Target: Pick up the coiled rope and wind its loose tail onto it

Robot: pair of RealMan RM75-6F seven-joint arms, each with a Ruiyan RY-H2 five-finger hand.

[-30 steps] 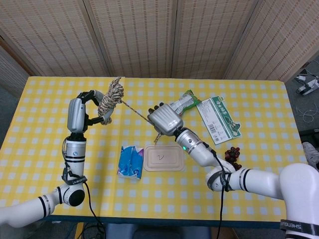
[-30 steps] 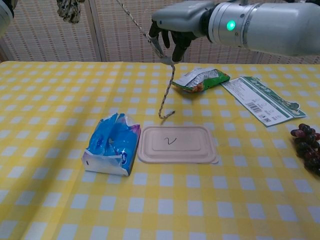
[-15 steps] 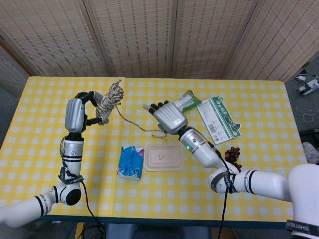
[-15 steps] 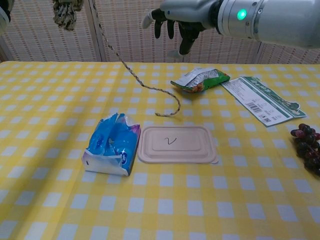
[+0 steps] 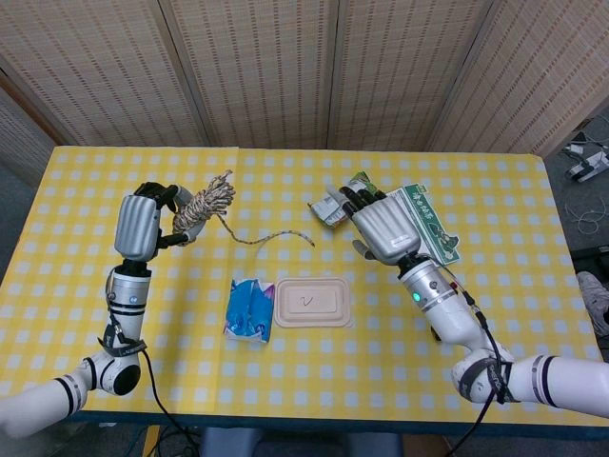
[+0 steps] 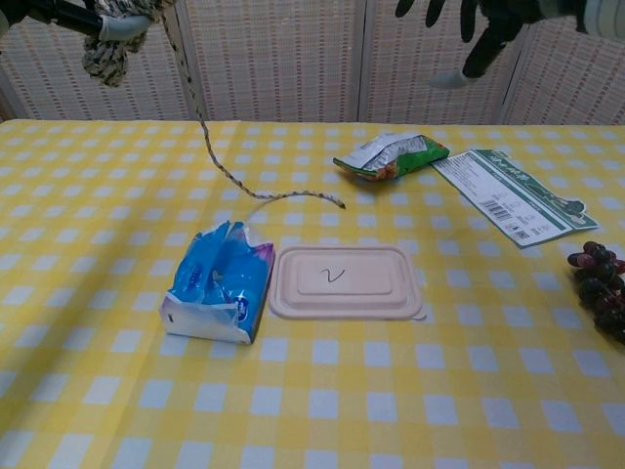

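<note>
My left hand (image 5: 145,223) grips the coiled rope (image 5: 203,203) up in the air over the table's left side; the chest view shows the coil (image 6: 115,39) at the top left. The loose tail (image 5: 269,237) hangs down from the coil and lies slack on the cloth, ending near the white lid (image 5: 313,302); in the chest view the tail (image 6: 256,186) curves across the table. My right hand (image 5: 383,226) hovers over the right side with fingers spread, holding nothing, well clear of the rope; only its fingertips (image 6: 467,20) show in the chest view.
A blue tissue pack (image 6: 219,280) lies beside the lid (image 6: 346,280) at the centre. A green snack bag (image 6: 391,154), a green-and-white card (image 6: 510,191) and dark grapes (image 6: 600,280) sit to the right. The yellow checked tablecloth (image 6: 98,244) covers the table.
My right hand let go of the tail and drew back to the right. The tail dropped and now lies slack on the table. My left hand lowered slightly with the coil.
</note>
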